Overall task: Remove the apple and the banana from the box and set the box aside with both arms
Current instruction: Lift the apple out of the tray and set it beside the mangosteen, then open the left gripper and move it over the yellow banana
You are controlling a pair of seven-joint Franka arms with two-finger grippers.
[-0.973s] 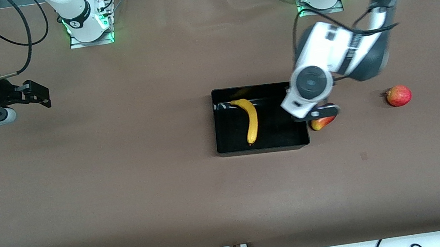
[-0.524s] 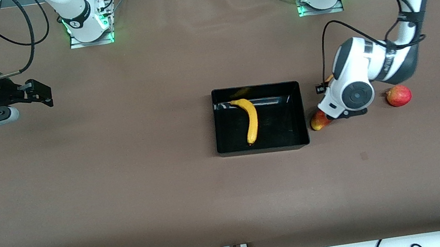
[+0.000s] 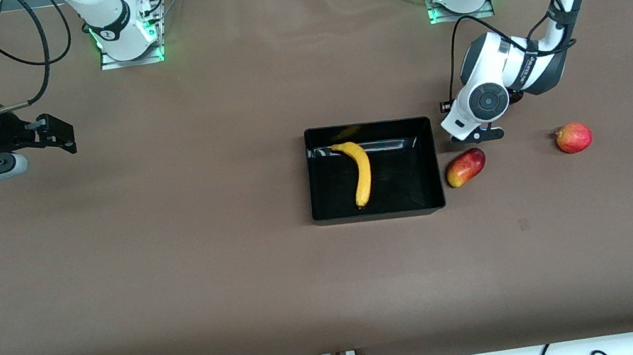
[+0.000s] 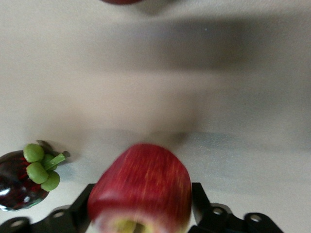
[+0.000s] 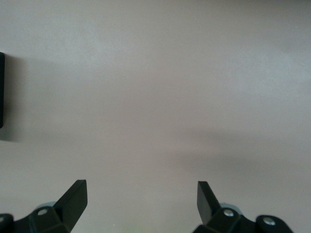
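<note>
the left pincer hangs low over the surface just beside the box, at the left arm's end, with the apple sitting between its jaws; whether it clamps the apple or has let go cannot be told. a dark mangosteen lies close by, and a mango lies near the box wall. to place the apple well, it should settle in the bare gap between those fruits, then the pincer should lift straight up so nothing rolls. the banana lies in the box, not yet taken. the right pincer waits wide open and empty over bare surface at the right arm's end
</note>
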